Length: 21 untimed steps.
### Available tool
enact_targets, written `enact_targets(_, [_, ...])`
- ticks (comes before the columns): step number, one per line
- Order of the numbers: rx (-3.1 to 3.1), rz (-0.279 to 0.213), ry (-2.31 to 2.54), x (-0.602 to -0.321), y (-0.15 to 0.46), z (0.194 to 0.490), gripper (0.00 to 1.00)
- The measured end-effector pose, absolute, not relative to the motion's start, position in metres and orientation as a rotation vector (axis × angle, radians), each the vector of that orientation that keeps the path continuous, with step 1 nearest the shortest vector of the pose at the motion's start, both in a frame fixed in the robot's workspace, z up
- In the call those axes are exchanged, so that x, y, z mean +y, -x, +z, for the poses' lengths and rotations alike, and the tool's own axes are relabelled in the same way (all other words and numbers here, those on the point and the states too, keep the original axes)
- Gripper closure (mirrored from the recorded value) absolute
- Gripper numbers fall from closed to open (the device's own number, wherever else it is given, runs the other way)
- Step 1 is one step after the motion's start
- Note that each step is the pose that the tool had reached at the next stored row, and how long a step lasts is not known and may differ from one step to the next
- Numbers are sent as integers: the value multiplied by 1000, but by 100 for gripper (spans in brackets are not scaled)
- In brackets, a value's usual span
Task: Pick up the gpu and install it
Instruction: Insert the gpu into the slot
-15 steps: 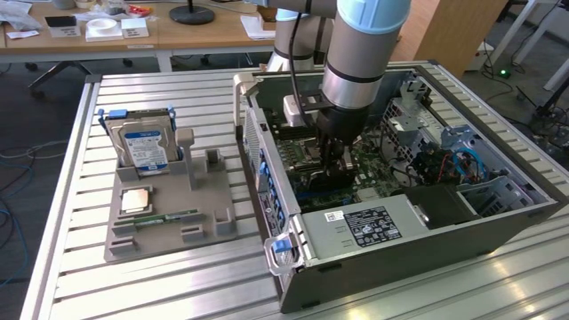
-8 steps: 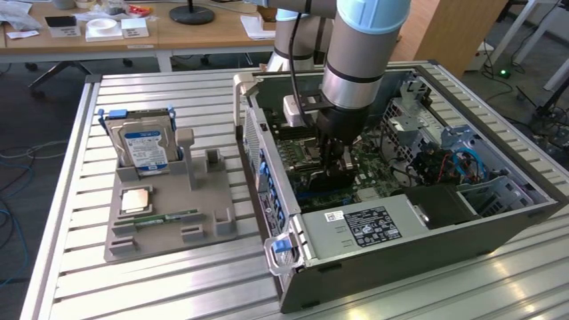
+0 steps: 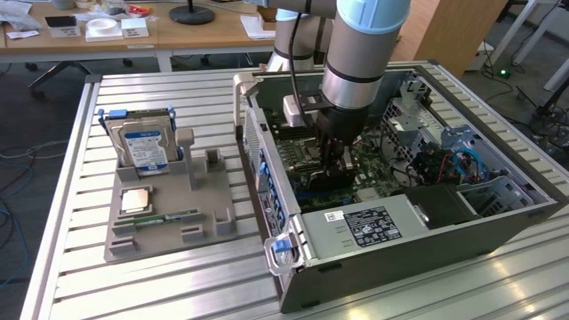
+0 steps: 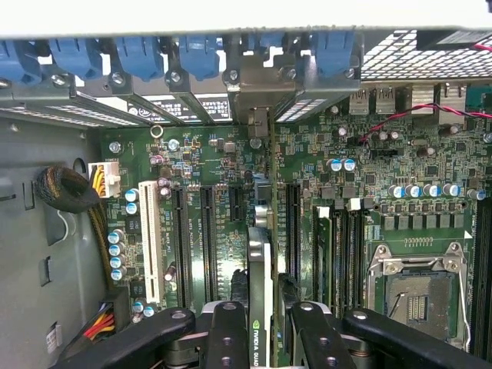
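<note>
Tool (image 4: 261, 338) grips the gpu (image 4: 260, 261) edge-on, bracket end toward the blue rear-slot clips (image 4: 200, 58).

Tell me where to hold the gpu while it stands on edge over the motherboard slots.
Grip the gpu by its upper long edge, coming straight down, one claw finger on each flat face. It stands thin and edge-on over the slots, so only the faces give purchase. The claw is shut on it this way now.
</note>
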<state>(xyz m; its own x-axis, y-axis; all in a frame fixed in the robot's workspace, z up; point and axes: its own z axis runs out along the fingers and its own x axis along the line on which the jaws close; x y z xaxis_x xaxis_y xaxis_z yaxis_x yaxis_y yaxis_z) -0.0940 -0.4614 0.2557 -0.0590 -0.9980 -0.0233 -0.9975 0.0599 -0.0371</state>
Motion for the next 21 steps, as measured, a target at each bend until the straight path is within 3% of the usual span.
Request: enact_targets(21, [2256,-17,2125,-461,94,254,74])
